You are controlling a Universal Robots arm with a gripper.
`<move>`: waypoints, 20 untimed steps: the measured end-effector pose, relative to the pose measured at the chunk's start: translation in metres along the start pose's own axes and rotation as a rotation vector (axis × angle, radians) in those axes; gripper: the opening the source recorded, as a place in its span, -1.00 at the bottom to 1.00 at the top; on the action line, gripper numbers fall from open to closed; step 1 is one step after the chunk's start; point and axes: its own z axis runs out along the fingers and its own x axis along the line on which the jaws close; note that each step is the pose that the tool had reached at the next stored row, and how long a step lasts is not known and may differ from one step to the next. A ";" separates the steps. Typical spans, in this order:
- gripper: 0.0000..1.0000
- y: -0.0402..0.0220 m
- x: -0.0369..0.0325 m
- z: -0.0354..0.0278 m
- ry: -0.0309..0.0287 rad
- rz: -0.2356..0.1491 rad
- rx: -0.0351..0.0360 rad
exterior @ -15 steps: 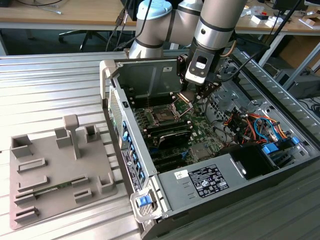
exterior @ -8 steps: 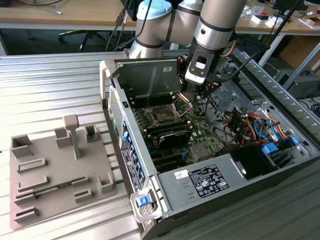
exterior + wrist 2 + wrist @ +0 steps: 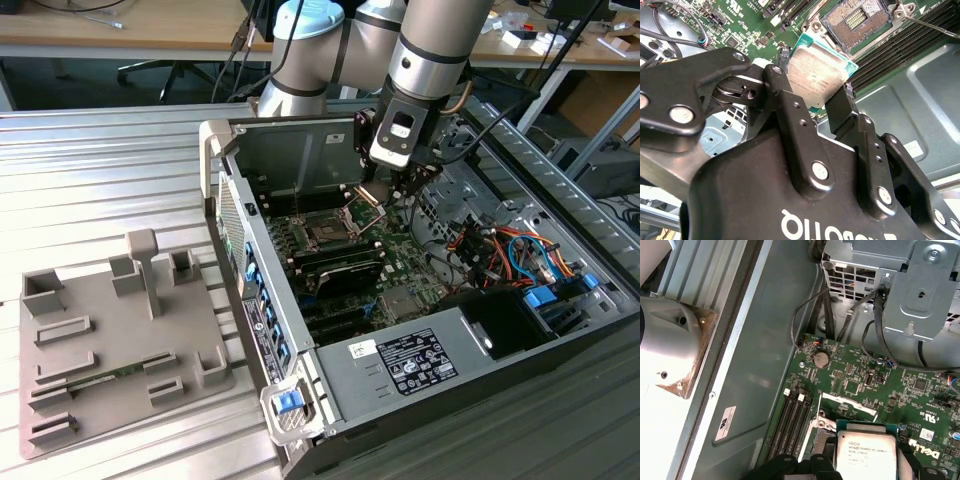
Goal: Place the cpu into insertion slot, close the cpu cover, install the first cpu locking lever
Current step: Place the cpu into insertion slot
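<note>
At the exterior view's left lies a grey fixture tray (image 3: 110, 350), then the open computer case (image 3: 290, 330), with the insertion slot (image 3: 328, 232) on its motherboard. Just toward that view's right, the gripper (image 3: 812, 85) is clamped on the cpu (image 3: 815, 72) by two opposite edges, probably to spare its contacts and keep it flat for seating. The second wrist view shows the slot's pin field bare and the chip beside it, not centred over it. The first wrist view shows the chip's printed lid near the memory slots (image 3: 790, 422). Its height above the board is hard to judge.
</note>
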 end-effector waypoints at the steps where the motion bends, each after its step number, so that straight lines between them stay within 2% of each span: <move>1: 0.09 0.0000 0.0000 0.0000 -0.0001 0.001 0.0000; 20: 0.09 0.0000 0.0000 0.0003 -0.0011 0.013 -0.0002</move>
